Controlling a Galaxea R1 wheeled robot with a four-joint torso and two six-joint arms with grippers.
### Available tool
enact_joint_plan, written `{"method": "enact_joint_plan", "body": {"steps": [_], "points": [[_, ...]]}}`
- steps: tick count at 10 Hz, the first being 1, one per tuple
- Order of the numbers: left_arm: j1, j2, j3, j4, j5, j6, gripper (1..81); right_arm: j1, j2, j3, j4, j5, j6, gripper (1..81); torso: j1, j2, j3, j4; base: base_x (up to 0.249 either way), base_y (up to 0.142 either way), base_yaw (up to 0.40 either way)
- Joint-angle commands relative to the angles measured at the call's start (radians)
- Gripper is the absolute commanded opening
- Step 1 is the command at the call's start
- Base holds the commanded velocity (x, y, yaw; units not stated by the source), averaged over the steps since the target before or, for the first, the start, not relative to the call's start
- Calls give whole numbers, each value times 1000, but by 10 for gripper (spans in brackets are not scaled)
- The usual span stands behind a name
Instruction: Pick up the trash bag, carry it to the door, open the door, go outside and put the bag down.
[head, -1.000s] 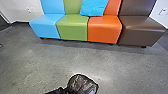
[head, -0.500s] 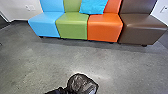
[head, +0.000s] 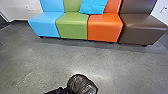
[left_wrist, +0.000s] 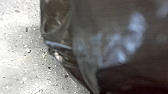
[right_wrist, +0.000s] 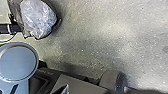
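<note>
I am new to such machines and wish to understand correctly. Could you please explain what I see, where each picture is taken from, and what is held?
This is a wheeled robot with two arms. The head view looks forward and down from a camera high on it. The other two come from cameras on its wrists: the left one looks closely at shiny dark plastic, the right one at the floor and parts of the robot itself.

On the grey speckled floor stand blue, green, orange and brown padded seats in a row, with a bright blue cushion on them. The shiny black plastic trash bag is at the end of the robot's left arm, which seems to hold it; the grip itself is unclear.
</note>
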Motion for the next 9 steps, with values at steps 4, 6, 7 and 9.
{"method": "enact_joint_plan", "body": {"steps": [4,6,7,9], "points": [[-78,-15,1,-1,81,14,10,55,-70,27,21,-69,4,811,0,0,0,0,0,0,0],[-78,-15,3,-1,87,31,10,51,-67,23,21,-69,4,811,-65,101,0,0,0,0,0],[-77,-15,3,1,88,45,10,49,-62,21,19,-69,2,811,-72,113,0,0,0,0,0],[-74,-18,3,4,88,54,10,45,-38,13,14,-69,1,811,-107,169,100,0,0,0,0]]}}
